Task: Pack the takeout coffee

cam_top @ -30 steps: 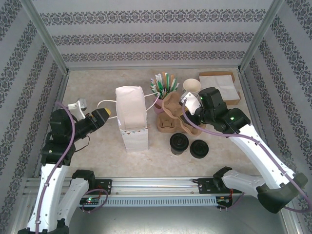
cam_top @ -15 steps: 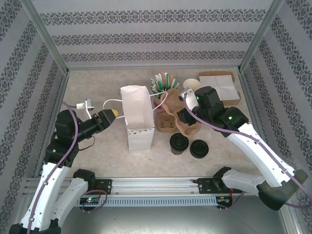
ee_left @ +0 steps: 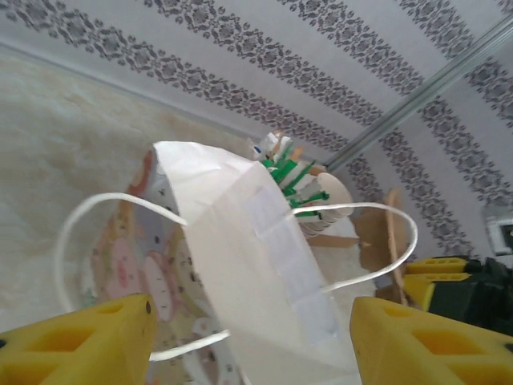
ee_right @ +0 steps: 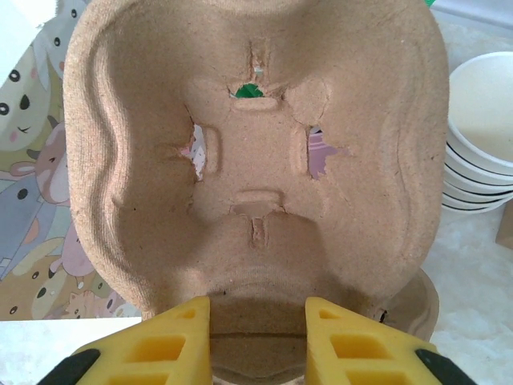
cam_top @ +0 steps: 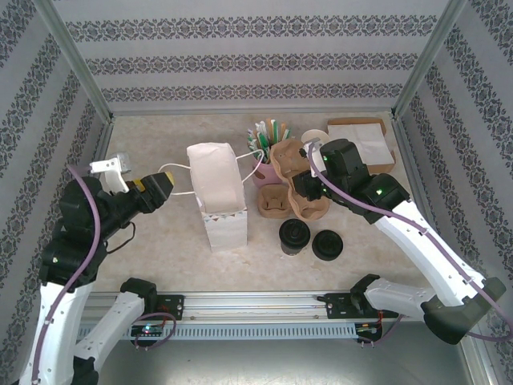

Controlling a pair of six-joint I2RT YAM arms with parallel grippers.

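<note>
Far left, the left claw (cam_top: pixel 162 186) hangs over the left side of the tabletop (cam_top: pixel 160 132). Its yellow fingers (ee_left: pixel 88 341) are spread wide and nothing is pinched between them, so it's released. One white handle loop of the paper bag (cam_top: pixel 216 188) curves right in front of the fingertips. The bag itself stands upright around the middle of the tabletop, mouth up, with cartoon animals printed on its side.

Behind the bag's right side there's a pink cup of straws (cam_top: pixel 268 138). The right claw (ee_right: pixel 258 337) is clenched on the rim of a brown pulp cup carrier (ee_right: pixel 256 160) and holds it up near those straws. Another carrier (cam_top: pixel 275 202) lies flat on the tabletop close by.

The takeout coffee (cam_top: pixel 294 235) sits upright with its black lid on, right of the bag toward the front edge, in nobody's grip. A low stack of black lids (cam_top: pixel 327 245) is just beside it on the right. Cream cups (cam_top: pixel 315 140) and a napkin box (cam_top: pixel 361 132) are in the back right corner.
</note>
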